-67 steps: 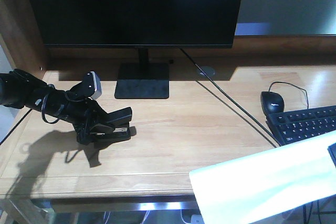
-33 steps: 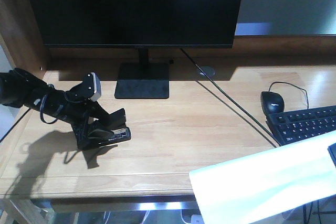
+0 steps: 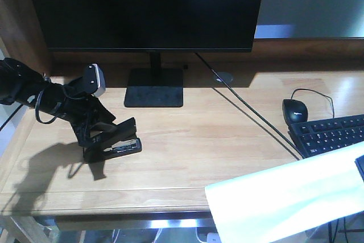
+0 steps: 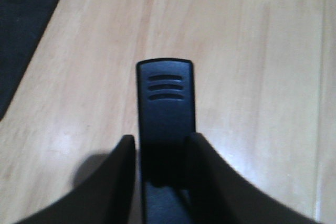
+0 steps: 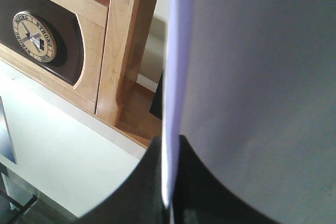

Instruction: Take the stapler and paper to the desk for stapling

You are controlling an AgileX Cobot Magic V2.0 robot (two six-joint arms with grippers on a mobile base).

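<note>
White first: had the paper point(image 3: 284, 203) up at the near right corner, reaching in over the tabletop point(image 3: 193, 140) edge. Couldn't tell whether it touched the wood. Judged as parked there, clear of the work spot, pending the stapler. Saw it edge-on from the right wrist, running straight between the tips of the right claw point(image 5: 169, 145). Closed down to sheet thickness, pinching the paper by one margin. Gripped thin like that presumably to leave most of the sheet free to lie flat.

Further in, left side: found the stapler point(image 3: 116, 142) on bare wood, in front and to the left of the monitor stand point(image 3: 154, 86), well apart from the paper. Looked to be resting on the tabletop, top arm angled up, nose toward the middle. Had the left claw point(image 4: 164, 140) at it, both fingers point(image 4: 118, 182) close to the sides. Opened only to body width. Couldn't tell whether it was clamped on the stapler, or how hard. Set down there likely to keep the centre free for the sheet.

Further right: noted mouse point(image 3: 294, 110) and keyboard point(image 3: 333, 135) clear of both claws. At the back, monitor point(image 3: 148, 9), nothing near it.
</note>
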